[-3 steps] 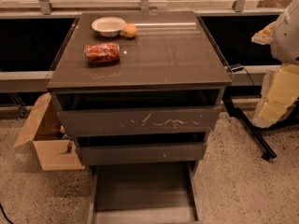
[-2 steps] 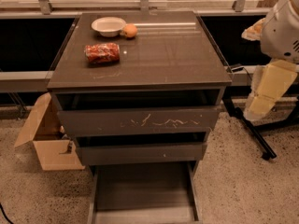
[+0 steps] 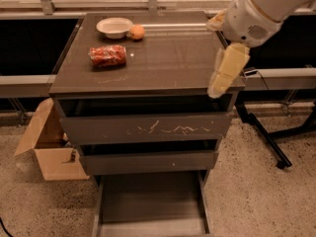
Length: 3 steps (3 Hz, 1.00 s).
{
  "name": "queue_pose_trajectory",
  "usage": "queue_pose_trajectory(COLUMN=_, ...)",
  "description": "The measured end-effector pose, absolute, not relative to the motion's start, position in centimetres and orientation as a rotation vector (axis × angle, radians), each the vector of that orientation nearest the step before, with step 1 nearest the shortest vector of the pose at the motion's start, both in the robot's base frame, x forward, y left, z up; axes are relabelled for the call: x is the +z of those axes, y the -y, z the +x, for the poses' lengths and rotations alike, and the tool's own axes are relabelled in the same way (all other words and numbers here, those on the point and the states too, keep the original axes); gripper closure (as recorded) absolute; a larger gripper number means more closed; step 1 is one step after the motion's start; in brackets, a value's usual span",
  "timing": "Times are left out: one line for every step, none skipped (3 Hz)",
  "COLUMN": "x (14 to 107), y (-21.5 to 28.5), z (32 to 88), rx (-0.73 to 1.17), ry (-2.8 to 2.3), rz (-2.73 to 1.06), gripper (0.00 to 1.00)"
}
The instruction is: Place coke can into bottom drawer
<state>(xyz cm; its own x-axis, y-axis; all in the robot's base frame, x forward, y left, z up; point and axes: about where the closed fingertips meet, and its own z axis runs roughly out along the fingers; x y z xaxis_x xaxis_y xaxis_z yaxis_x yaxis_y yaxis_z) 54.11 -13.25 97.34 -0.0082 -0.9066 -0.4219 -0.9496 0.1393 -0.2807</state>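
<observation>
The coke can [image 3: 107,56], red with pale mottled markings, lies on its side on the left part of the cabinet top [image 3: 168,58]. The bottom drawer [image 3: 150,201] is pulled out at the foot of the cabinet, and its flat floor is bare. My gripper [image 3: 224,70], with pale cream parts on a white arm, hangs over the right front corner of the cabinet top. It is far to the right of the can and holds nothing that I can see.
A white bowl [image 3: 114,27] and a round orange fruit [image 3: 137,31] sit at the back left of the top. An open cardboard box [image 3: 49,147] stands on the floor at the left. A dark stand leg [image 3: 264,139] runs across the floor at the right.
My arm has swung left from the right edge of the view and now reaches over the cabinet's right front corner. The can, bowl, fruit and drawers have not moved.
</observation>
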Motion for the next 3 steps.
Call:
queue_pose_trajectory(x=96.2, y=9.4, z=57.6, rx=0.27, ry=-1.852, rz=-1.75, gripper=0.0)
queue_pose_trajectory(x=94.7, y=5.5, z=60.3, rx=0.384, ry=-1.8, rz=-1.735, gripper=0.0)
queue_pose_trajectory(x=94.7, y=5.5, z=60.3, rx=0.384, ry=-1.799, rz=-1.735, gripper=0.0)
